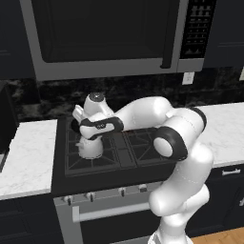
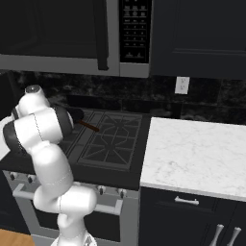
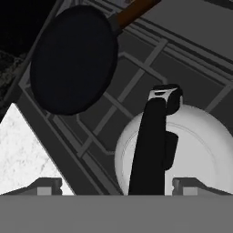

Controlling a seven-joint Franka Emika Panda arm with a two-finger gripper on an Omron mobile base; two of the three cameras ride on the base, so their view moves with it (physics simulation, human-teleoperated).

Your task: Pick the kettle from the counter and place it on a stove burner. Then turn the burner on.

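1. Kettle (image 3: pixel 182 145): standing on the front-left stove burner (image 1: pixel 90 159), beside the black frying pan (image 3: pixel 73 59)
2. Gripper (image 3: pixel 118 184): directly above the kettle handle (image 3: pixel 152 145), fingers apart on either side, not clamped
3. Step: placement appears done
4. Next: lift clear, reach the front knobs (image 1: pixel 88 196)

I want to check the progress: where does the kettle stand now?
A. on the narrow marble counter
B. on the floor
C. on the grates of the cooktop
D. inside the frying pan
C: the kettle sits on the stove burner grates, beside the frying pan.
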